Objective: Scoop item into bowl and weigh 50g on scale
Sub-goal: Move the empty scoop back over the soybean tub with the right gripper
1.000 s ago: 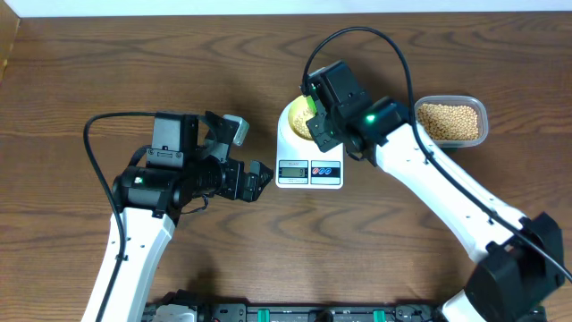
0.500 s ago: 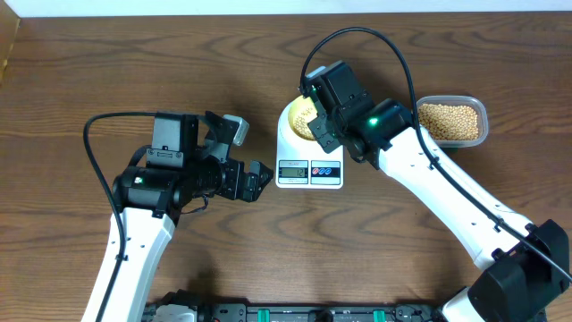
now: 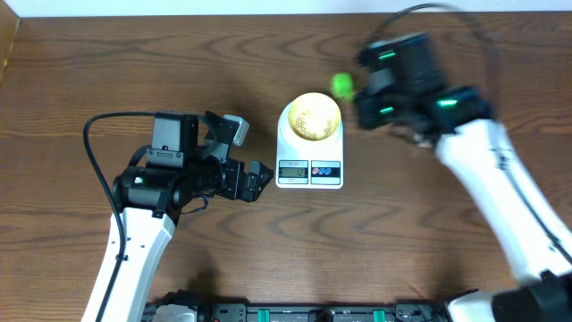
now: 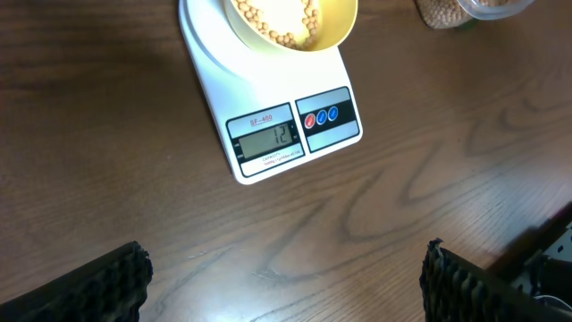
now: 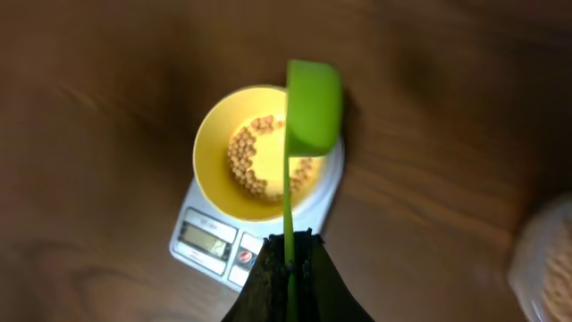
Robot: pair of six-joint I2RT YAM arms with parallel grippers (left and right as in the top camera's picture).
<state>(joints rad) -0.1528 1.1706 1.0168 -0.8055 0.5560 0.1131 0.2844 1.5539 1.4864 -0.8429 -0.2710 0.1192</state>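
Observation:
The white scale [image 3: 310, 168] stands mid-table with the pale yellow bowl [image 3: 310, 117] on it. The bowl holds a small pile of tan beans [image 5: 248, 161]. The scale also shows in the left wrist view [image 4: 268, 134], where its display reads 12. My right gripper [image 5: 289, 261] is shut on the handle of a green scoop [image 5: 313, 103]. The scoop head [image 3: 341, 85] hangs just right of the bowl and looks empty from below. The right arm is blurred. My left gripper [image 4: 281, 295] is open and empty, well above the wood just left of the scale.
A clear plastic tub of beans shows at the top right of the left wrist view [image 4: 465, 9] and blurred at the right edge of the right wrist view [image 5: 545, 259]. In the overhead view the right arm covers it.
My right arm has swung away from above the bowl toward the back right, taking the green scoop along. The bowl is now uncovered. The left arm has not moved.

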